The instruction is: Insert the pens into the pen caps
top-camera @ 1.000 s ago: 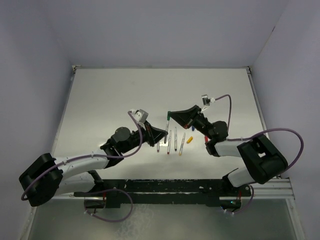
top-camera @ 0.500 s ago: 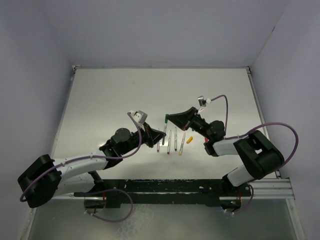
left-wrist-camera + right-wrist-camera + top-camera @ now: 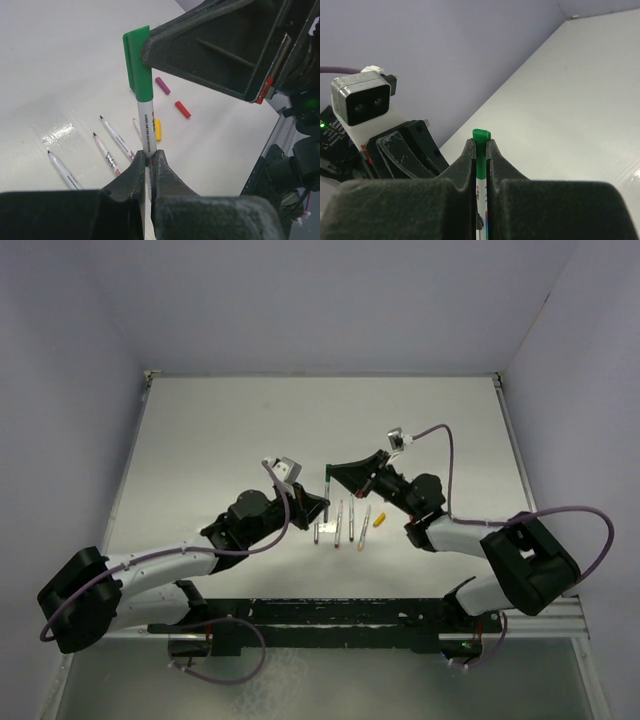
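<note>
The left end effector (image 3: 319, 503) and right end effector (image 3: 334, 472) grip one green-capped pen (image 3: 329, 486).

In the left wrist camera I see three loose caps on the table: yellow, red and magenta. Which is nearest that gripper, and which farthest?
1. Yellow cap, just behind the pen that the left gripper holds.
2. Red cap, farther back, to the right.
3. Magenta cap, farthest back, seen just right of the green cap.

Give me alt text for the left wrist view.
The left gripper holds a white pen upright while the right gripper clamps the green cap on its top end. Behind, uncapped pens and magenta, red and yellow caps lie on the table.
</note>
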### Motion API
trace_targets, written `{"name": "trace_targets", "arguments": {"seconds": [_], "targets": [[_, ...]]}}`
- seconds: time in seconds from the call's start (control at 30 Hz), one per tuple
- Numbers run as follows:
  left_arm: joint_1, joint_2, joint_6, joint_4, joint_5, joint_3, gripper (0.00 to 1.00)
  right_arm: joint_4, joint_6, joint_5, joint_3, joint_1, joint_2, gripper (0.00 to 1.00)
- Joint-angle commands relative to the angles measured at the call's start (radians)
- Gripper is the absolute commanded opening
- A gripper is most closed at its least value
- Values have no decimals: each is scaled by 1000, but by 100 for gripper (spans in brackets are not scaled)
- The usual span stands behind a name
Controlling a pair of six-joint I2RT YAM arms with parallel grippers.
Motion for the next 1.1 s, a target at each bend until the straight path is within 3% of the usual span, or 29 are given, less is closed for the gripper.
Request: {"name": "trace_targets", "arguments": {"seconds": [0.0, 0.2, 0.43, 0.6, 0.77, 0.9, 1.07], "targets": [[7, -23, 92, 243, -89, 144, 0, -326, -172, -19, 26, 80, -53, 0], [11, -36, 140, 259, -133, 162, 0, -456, -241, 41, 44, 118, -74, 0], [14, -55, 135, 219, -120, 150, 0, -464, -253, 88, 60, 128, -73, 0], [14, -46, 98, 155, -87, 117, 0, -562, -320, 160, 169, 127, -112, 2], [14, -53, 37, -8, -140, 84, 0, -717, -385, 302, 267, 127, -195, 19], [14, -44, -10, -147, -192, 69, 0, -747, -402, 463, 271, 127, -300, 29], [53, -19, -100, -316, -284, 58, 0, -821, -473, 609, 271, 128, -399, 56]]}}
